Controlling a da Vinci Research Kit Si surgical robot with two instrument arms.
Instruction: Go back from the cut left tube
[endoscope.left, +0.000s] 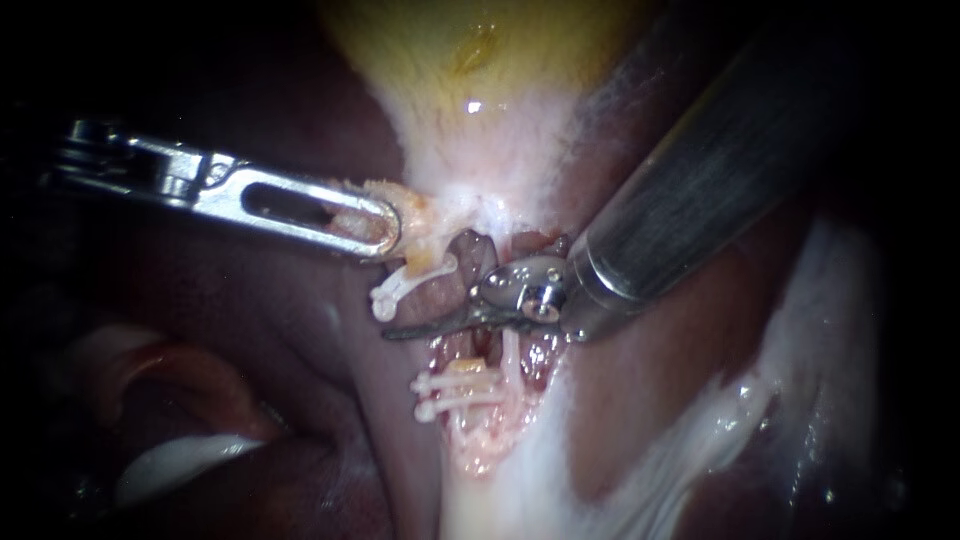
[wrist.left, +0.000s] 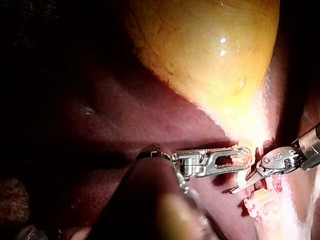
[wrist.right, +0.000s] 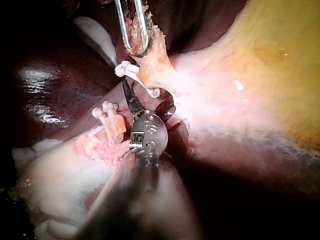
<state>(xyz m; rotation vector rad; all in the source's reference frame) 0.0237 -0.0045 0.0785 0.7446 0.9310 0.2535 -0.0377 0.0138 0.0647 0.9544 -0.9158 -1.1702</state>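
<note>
My left instrument (endoscope.left: 385, 225) comes in from the left, its slotted jaws shut on pale tissue at the neck of the yellow gallbladder (endoscope.left: 500, 60). One white clip (endoscope.left: 400, 285) sits on the tube stump just below those jaws. Two more clips (endoscope.left: 455, 392) sit on the lower stump of the left tube. My right instrument (endoscope.left: 395, 333) comes from the upper right. Its thin blades lie shut across the gap between the two stumps. In the right wrist view the blades (wrist.right: 127, 92) point between the upper clip (wrist.right: 131, 72) and the lower clips (wrist.right: 105, 112).
Dark red liver (endoscope.left: 250, 330) lies on both sides of the tubes. White fatty tissue (endoscope.left: 700, 420) runs along the lower right. A second pale tube (endoscope.left: 512, 355) runs beside the clipped stumps, under the right instrument's hinge.
</note>
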